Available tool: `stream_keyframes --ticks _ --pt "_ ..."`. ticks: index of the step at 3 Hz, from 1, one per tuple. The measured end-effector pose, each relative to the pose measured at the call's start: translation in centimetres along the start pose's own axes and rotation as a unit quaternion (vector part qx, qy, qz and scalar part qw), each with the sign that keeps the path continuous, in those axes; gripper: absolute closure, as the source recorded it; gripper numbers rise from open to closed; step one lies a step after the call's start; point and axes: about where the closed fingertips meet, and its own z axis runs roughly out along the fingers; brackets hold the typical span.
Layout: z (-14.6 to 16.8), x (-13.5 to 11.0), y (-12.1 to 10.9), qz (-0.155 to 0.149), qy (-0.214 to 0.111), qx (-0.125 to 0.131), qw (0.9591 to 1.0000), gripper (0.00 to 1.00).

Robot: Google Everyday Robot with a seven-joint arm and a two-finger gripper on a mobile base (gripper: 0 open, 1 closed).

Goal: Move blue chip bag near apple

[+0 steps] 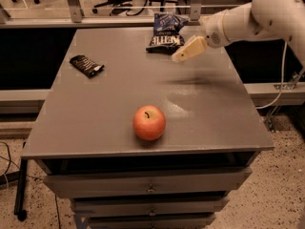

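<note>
**A:** Item one, the blue chip bag?

**B:** Blue chip bag [166, 34]: crinkled foil, white lettering. It lies at the far edge of the worktop [119, 94], right of middle.

**A:** Apple?

**B:** Apple [149, 122]: red-orange, stem up. It sits near the front edge, about centre, well apart from the bag.

**A:** Gripper?

**B:** Gripper [177, 57]: on a white arm [248, 15] extending over the right edge. It hovers above the worktop, just beside the bag's near right corner. Open or closed: cannot tell. No item visibly in its hold.

**A:** Remainder?

**B:** Black wrapper [86, 65]: flat, toward the far left corner.
</note>
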Motion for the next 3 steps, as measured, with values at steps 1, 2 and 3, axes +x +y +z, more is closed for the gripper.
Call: stream_keyframes --ticks 1,2,3 --pt "4.9 -1.0 -1.1 0.05 -0.048 -0.009 0.9976 0.0" --pt "8.3 -2.3 -1.9 0.074 -0.076 -0.017 0.9942 0.0" --pt "10.5 -2.7 -2.6 0.087 -0.089 -0.013 0.9922 0.17"
